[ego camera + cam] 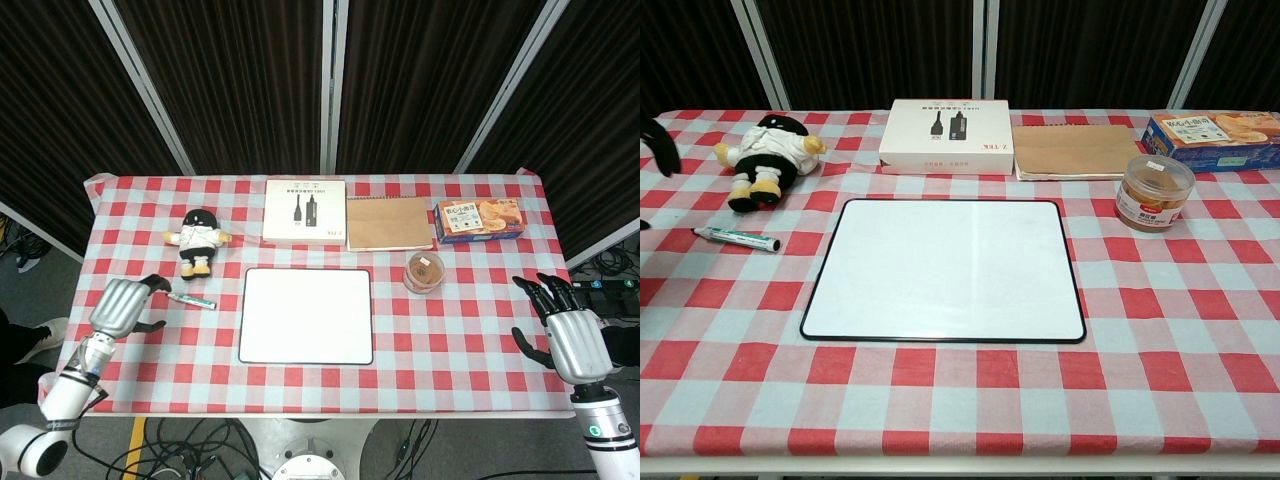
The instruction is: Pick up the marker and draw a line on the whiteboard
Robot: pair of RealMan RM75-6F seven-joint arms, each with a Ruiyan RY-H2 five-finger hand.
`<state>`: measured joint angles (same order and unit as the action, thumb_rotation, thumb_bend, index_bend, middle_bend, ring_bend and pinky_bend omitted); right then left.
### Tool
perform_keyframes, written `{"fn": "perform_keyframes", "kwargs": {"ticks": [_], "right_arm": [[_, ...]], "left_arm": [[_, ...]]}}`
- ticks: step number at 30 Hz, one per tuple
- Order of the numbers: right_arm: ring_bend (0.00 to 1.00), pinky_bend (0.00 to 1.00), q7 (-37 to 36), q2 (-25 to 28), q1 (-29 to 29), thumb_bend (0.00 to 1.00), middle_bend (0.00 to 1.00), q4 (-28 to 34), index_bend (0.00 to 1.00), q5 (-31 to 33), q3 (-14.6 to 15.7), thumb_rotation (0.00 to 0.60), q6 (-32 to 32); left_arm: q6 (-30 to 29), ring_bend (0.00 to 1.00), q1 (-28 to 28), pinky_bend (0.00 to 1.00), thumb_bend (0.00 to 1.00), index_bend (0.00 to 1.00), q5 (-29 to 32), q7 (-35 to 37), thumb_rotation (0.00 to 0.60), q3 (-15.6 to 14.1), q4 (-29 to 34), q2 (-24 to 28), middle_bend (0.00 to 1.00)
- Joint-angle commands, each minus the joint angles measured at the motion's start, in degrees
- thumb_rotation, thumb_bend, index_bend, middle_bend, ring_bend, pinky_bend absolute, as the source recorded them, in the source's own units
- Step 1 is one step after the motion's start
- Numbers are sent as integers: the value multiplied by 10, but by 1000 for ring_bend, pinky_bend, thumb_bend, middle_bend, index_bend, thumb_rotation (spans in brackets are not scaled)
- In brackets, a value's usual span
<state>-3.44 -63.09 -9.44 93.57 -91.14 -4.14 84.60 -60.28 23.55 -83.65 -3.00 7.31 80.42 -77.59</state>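
A green and white marker (191, 300) (736, 239) lies on the checked cloth, left of the blank whiteboard (306, 315) (945, 270). My left hand (124, 306) hovers over the table just left of the marker, fingers spread, holding nothing; in the chest view only its dark fingertips (662, 142) show at the left edge. My right hand (567, 335) stays off the table's right edge, fingers apart and empty.
A plush doll (198, 240) sits just behind the marker. Along the back lie a white box (305, 210), a brown notebook (388, 222) and a biscuit box (480, 220). A round snack jar (424, 271) stands right of the whiteboard.
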Motion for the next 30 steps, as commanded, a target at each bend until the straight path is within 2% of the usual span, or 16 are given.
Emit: {"fn": "perform_keyframes", "kwargs": {"ticks": [1,14,21,30], "right_arm": [[91,115,-1,0,2,247,218,-1,123,4,0,600,-1],[91,115,-3,-7,1,248,218,-9,123,10,5,600,-11],[92,115,-9,-8,4,247,218,-15,123,15,6,600,-12],[92,115,-14,-11,3,246,218,-21,123,18,7,600,-16]], "left_arm": [[56,781,44,947,153,423,35,-38,600,0,-57,-57,414],[76,790,67,952,231,451,70,-81,600,-12,-140,-120,439],[101,790,79,952,261,447,99,-108,600,-13,-153,-132,439],[97,790,87,952,285,446,112,-133,600,-13,-152,-136,450]]}}
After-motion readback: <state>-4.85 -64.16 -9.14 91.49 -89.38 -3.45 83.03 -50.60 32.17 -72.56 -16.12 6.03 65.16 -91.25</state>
